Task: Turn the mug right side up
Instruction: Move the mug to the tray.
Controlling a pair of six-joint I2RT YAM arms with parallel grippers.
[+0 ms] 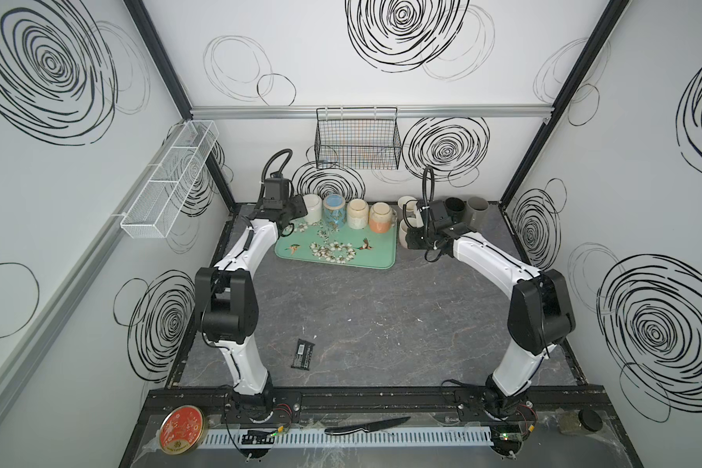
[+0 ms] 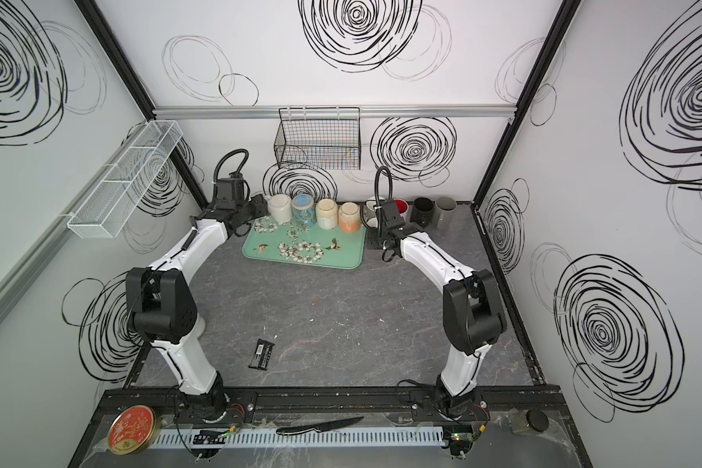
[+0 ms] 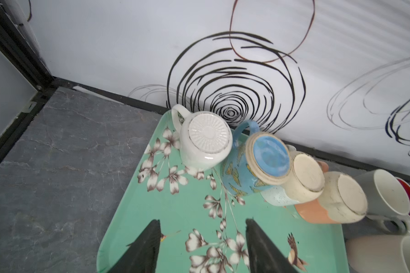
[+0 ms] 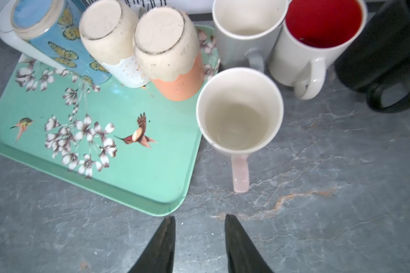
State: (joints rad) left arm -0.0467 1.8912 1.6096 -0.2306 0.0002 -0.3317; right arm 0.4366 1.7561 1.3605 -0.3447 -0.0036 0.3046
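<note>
Observer: Mint-green floral plastic tray [image 3: 182,212], 12 o'clock edge: four ceramic mugs in a row, all base up. White ribbed-base mug [image 3: 206,141] at the 11 o'clock corner; then blue butterfly mug [image 3: 270,157], cream-and-white speckled mug [image 3: 308,172], cream-and-peach mug [image 3: 348,196] toward 1 o'clock.
Recorder: State of left gripper [image 3: 202,221]?
Observer: Jaws well apart, empty; over the tray, near the white ribbed-base mug at its 9 o'clock, not touching.
Recorder: And right gripper [image 4: 199,216]?
Observer: Jaws partly apart, empty; above grey marbled tabletop [image 4: 317,189], on the handle side of an upright pink-handled white mug [image 4: 239,113] just beside the tray's 3 o'clock edge.
</note>
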